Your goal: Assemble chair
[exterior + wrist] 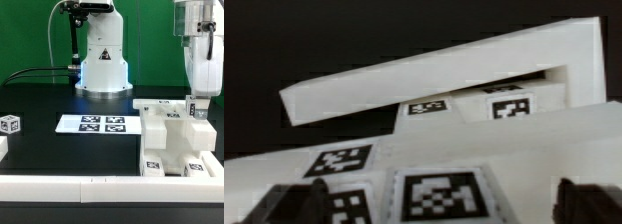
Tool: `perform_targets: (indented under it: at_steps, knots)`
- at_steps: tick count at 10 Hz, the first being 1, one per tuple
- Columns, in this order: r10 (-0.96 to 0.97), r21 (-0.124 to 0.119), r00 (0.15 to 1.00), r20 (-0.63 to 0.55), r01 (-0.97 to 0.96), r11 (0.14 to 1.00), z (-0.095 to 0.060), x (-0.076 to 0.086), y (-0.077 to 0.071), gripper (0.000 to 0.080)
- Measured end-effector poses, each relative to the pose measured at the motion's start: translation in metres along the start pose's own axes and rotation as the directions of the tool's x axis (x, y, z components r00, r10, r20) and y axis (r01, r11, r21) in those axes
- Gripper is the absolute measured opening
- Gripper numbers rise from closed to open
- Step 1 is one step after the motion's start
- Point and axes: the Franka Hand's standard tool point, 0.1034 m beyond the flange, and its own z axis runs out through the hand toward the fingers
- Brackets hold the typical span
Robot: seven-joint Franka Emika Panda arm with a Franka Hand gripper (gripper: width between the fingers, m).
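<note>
A: Two dark fingers (295, 203) stand apart at the edge of the wrist view, with a tagged white cube on top of the chair (438, 190) between them; nothing is clamped. In the exterior view the gripper (196, 111) hangs at the top of the part-built chair (178, 140), at or just above a raised block; whether a pad touches the plastic cannot be told.

B: And outward from the fingers?

A: The chair sits at the exterior view's right, against a white rail (70, 186) that runs along the front of the black table (40, 100). Further toward the exterior view's left lie the marker board (96, 124) and, well apart, a loose tagged cube (10, 124). The robot base (104, 60) stands behind.

B: Which step is in hand?

A: Judged from the spread fingers over a seated part, a placement appears complete and the part released. The chair looks unfinished.

B: What does the next move call for?

A: Probably a straight lift clear of the assembly, so that the fingers do not drag the set part, followed by travel to a further loose part, perhaps the cube.
</note>
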Motion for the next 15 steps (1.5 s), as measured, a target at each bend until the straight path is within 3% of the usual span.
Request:
perform_targets:
  at_steps: [2,4,5,10,12,14,15]
  knots:
    - [-0.086,0.004,0.996,0.022,0.086,0.996,-0.015,0.011,-0.005,0.0643]
    - [-0.177,0.047,0.983,0.048,0.174,0.984,-0.039,0.029,-0.017,0.0649]
    - [-0.160,0.064,0.986,0.045,0.157,0.986,-0.040,0.028,-0.020,0.0649]
    - [-0.225,0.065,0.973,0.041,0.222,0.973,-0.037,0.031,-0.019,0.0649]
    - [-0.359,0.075,0.932,0.043,0.355,0.932,-0.041,0.058,-0.015,0.0649]
    - [-0.561,0.088,0.828,0.026,0.557,0.826,-0.047,0.093,-0.010,0.0649]
    - [-0.597,0.097,0.802,0.006,0.594,0.799,-0.045,0.095,-0.010,0.0649]
